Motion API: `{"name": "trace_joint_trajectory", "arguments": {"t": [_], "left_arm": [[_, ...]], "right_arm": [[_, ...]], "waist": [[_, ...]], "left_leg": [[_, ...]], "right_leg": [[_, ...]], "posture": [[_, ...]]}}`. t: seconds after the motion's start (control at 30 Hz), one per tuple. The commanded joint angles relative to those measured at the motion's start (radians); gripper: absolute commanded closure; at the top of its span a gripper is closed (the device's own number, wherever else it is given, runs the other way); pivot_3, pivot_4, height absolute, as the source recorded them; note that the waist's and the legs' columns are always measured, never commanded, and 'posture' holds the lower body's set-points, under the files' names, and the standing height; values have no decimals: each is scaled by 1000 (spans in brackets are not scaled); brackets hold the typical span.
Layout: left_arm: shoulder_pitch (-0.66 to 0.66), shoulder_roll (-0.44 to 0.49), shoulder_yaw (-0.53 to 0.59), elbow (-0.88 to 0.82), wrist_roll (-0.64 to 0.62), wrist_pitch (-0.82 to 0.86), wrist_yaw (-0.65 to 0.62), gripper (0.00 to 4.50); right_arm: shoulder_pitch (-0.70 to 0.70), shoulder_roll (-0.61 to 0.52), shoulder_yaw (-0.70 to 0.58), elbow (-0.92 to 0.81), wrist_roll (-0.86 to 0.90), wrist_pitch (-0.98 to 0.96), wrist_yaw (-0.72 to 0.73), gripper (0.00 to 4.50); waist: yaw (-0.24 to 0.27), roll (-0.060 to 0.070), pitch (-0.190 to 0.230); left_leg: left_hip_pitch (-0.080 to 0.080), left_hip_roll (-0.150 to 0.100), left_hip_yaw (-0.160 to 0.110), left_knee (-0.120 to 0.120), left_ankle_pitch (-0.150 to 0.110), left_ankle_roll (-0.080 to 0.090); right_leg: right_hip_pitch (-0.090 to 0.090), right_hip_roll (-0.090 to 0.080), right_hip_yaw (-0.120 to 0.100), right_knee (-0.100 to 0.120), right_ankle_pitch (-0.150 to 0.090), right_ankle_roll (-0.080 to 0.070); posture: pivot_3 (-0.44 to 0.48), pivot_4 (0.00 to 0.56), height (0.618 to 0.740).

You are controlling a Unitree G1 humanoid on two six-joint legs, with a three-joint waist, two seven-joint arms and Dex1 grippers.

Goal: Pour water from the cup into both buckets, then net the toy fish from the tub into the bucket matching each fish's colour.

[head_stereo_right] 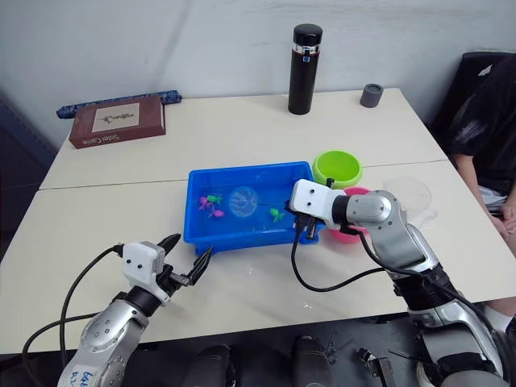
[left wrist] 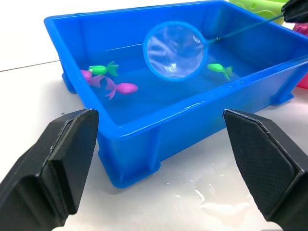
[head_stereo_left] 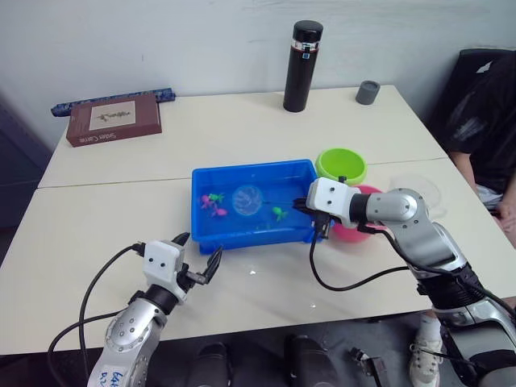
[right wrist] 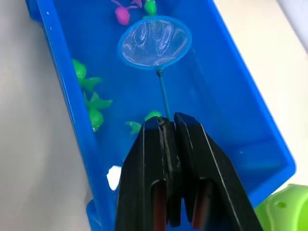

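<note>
Right gripper (right wrist: 167, 126) is clamped tight on the thin handle of the net (right wrist: 154, 42), fingers pressed together with the wire pinched between their tips. The hoop reaches out ahead of those fingers, over the middle of the blue tub (head_stereo_left: 211, 235), and looks to be held above the water, though how high is hard to judge. One green fish (left wrist: 220, 70) lies just beside the hoop on the handle side, near the gripper's tips; a green fish (left wrist: 103, 69) and two magenta-pink fish (left wrist: 121, 88) bunch together on the hoop's far side, toward the robot's left end of the tub. None of them sits inside the hoop.

Left gripper (head_stereo_left: 198, 258) hangs low over the table (head_stereo_left: 105, 210) in front of the tub's near-left corner, fingers spread wide, holding nothing and touching nothing.

The lime green bucket (head_stereo_left: 341, 165) stands just behind the tub's right end, the pink bucket (head_stereo_left: 359, 228) beside it, partly hidden by the right arm. The clear cup (head_stereo_left: 419, 189) rests to the right of the buckets.
</note>
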Motion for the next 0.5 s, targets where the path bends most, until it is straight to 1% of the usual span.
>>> {"name": "trace_joint_trajectory", "arguments": {"t": [0.03, 0.27, 0.5], "left_arm": [[12, -11, 13, -21, -8, -44, -4, 44], [24, -16, 18, 13, -10, -87, -23, 44], [30, -23, 21, 36, -13, -116, -28, 44]], "right_arm": [[-47, 14, 10, 50, -32, -10, -14, 4500], [-88, 55, 41, 138, -66, -7, -14, 4500], [-103, 85, 68, 157, -75, -10, 16, 4500]], "waist": [[-2, 0, 0], [-1, 0, 0], [-2, 0, 0]], "left_leg": [[0, 0, 0, 0, 0, 0], [0, 0, 0, -1, 0, 0], [0, 0, 0, -1, 0, 0]], "right_leg": [[0, 0, 0, 0, 0, 0], [-1, 0, 0, 0, 0, 0], [-1, 0, 0, 0, 0, 0]], "posture": [[0, 150, 740], [0, 150, 740], [0, 150, 740]]}}
